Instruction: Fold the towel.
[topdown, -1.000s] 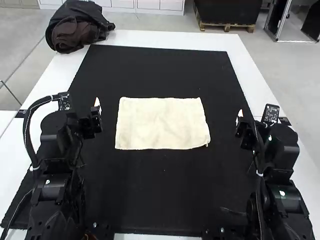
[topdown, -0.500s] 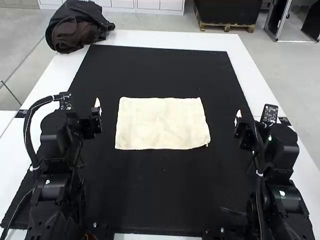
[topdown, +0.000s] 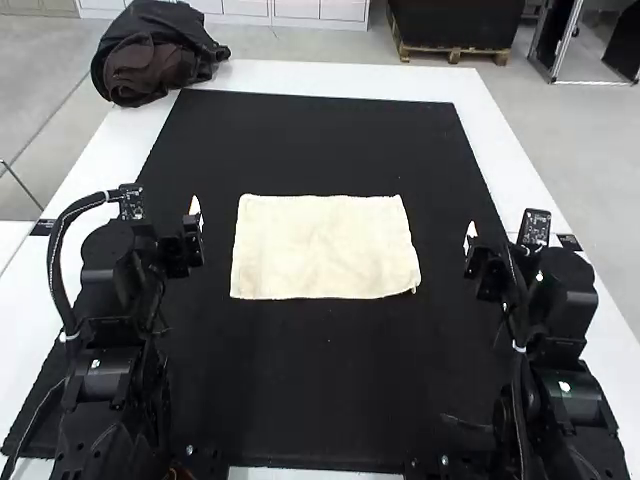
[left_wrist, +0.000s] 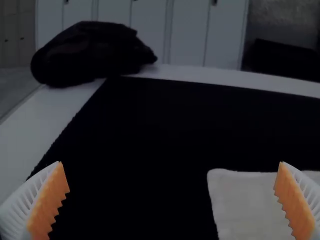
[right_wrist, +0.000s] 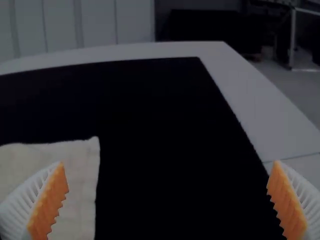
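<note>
The cream towel (topdown: 326, 247) lies spread as a flat rectangle on the black mat, with slight wrinkles and a small nub at its near right corner. My left gripper (topdown: 195, 222) is held to the left of the towel, apart from it. To the towel's right is my right gripper (topdown: 472, 240), also not touching it. In the left wrist view, my left gripper (left_wrist: 171, 187) is wide open, and part of the towel (left_wrist: 245, 205) shows. My right gripper (right_wrist: 167, 187) is wide open in the right wrist view, where a towel (right_wrist: 80, 185) corner is visible.
The black mat (topdown: 330, 400) covers the middle of the white table (topdown: 300, 76). A dark bundled cloth or bag (topdown: 150, 60) rests at the table's far left corner.
The right gripper has shifted slightly to the left, toward the towel. The left arm and the towel have stayed as they were.
</note>
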